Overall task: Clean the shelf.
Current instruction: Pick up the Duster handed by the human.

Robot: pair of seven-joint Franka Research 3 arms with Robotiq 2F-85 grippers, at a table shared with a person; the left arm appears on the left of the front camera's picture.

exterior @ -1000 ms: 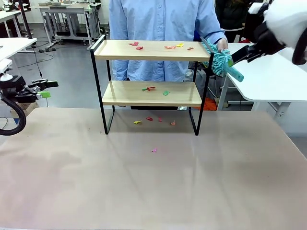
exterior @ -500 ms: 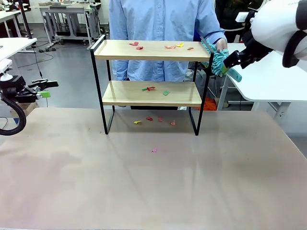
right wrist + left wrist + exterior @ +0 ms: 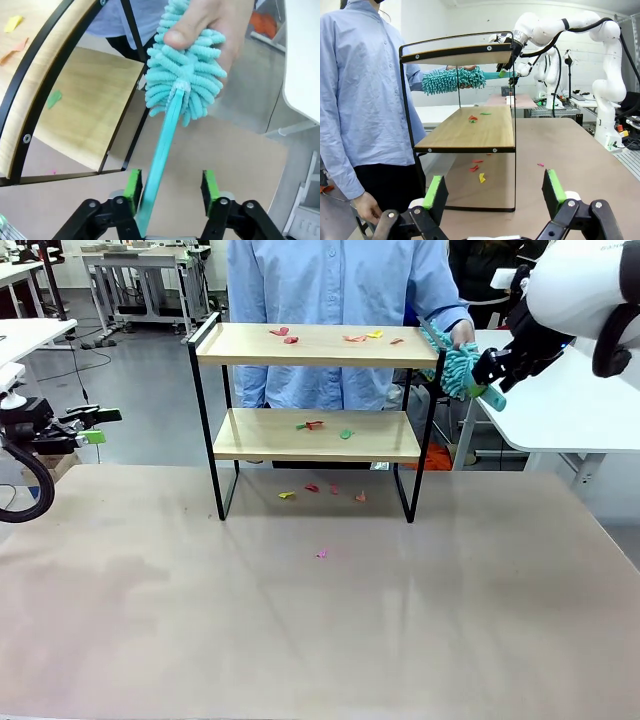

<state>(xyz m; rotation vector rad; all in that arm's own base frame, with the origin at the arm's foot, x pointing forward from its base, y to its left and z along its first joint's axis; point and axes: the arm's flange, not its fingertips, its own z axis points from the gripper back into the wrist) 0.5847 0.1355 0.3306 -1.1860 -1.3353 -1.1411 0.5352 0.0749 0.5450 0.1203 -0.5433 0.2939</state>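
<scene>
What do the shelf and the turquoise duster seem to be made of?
Shelf boards: light wood or wood-look laminate, matte, faint grain.
Frame: thin black metal, probably painted; screw heads show.
Duster head: fluffy chenille microfibre, by its soft strands.
Handle: smooth turquoise plastic, it seems, slightly glossy.

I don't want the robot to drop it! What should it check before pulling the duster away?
1. Duster handle between the right gripper's fingers: ok.
2. Gripper closed snug on the handle: not ok, a gap shows beside it.
3. Person's hand off the duster head: not ok, it grips it.
4. Paper scraps waiting on the shelf: ok.
5. Left gripper open, away from the shelf: ok.
</scene>
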